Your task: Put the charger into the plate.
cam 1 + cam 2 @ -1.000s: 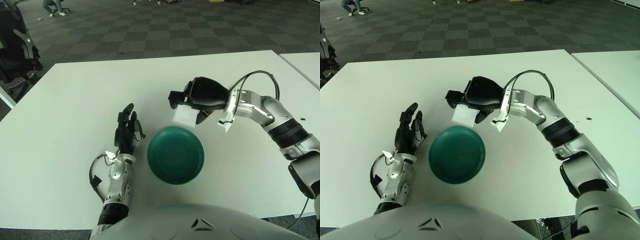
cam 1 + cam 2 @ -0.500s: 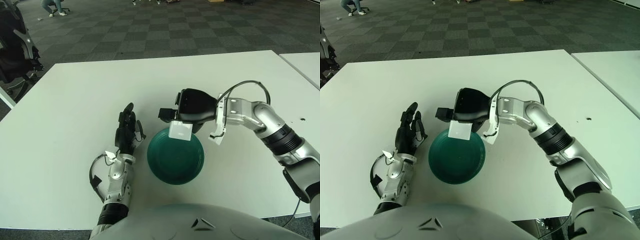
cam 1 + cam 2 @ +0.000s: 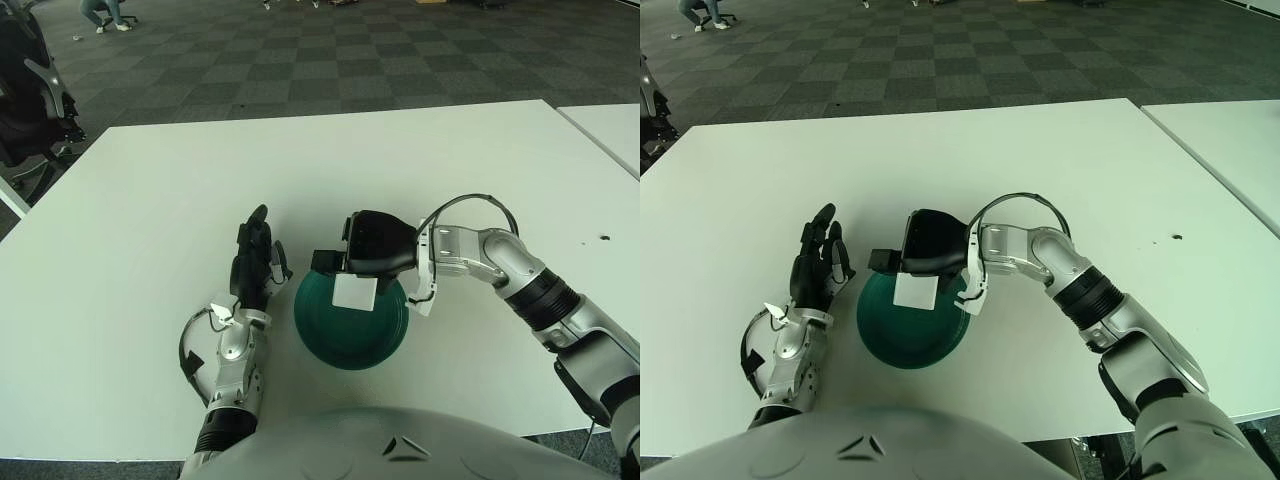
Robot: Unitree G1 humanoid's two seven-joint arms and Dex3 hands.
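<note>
The white charger [image 3: 354, 291] hangs over the far half of the dark green plate [image 3: 351, 340], gripped from the right by the right hand [image 3: 368, 250]. It looks like a squarish block with one flat face turned toward the robot and slightly down; I can't make out a clear long axis. The black fingers [image 3: 327, 261] are curled around its top, pinching it, so only the lower part shows. Whether it touches the plate is hard to tell.

The left hand [image 3: 254, 262] lies on the white bench [image 3: 150, 200] just left of the plate, its fingers stretched out straight and close together, holding nothing.

The plate sits near the robot's body, toward the near edge of the bench. Bare bench stretches away beyond it and to both sides.
</note>
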